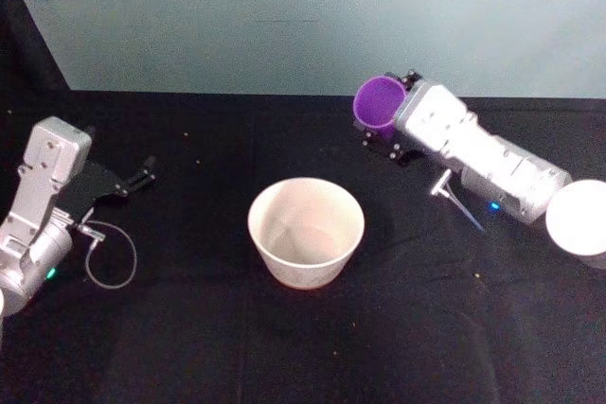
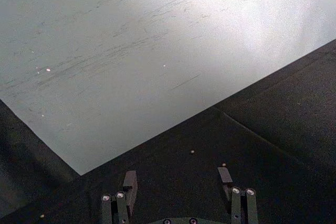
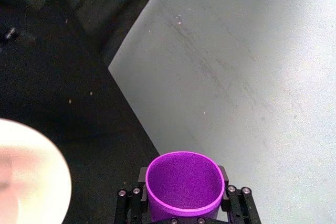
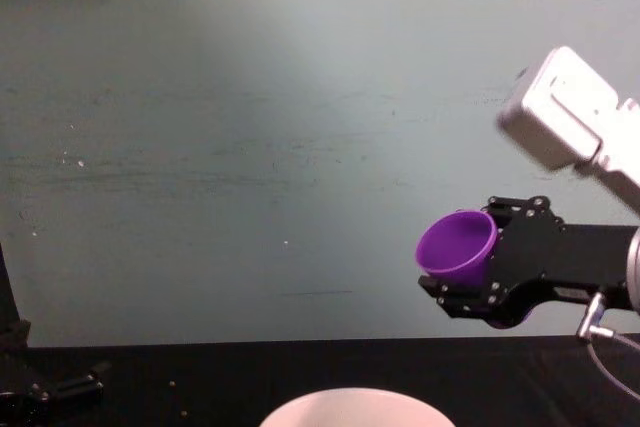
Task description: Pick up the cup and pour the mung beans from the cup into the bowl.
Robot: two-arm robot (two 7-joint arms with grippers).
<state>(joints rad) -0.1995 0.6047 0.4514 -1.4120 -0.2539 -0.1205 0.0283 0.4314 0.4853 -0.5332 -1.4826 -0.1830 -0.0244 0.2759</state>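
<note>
In the right tool point(image 1: 387, 126), the plain bright-purple cup point(image 1: 377, 101) tilts

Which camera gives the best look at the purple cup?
The right wrist view: it looks straight into the cup, held in the right pincer. Head view shows it tilted; chest view shows it from the side.

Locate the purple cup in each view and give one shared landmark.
Head view: cup, upper right, in right gripper.
Chest view: cup right of centre, raised.
Right wrist view: cup bottom centre, between fingers.
Left wrist view: wall, table.
Shared landmark: wall meeting black table.
</note>
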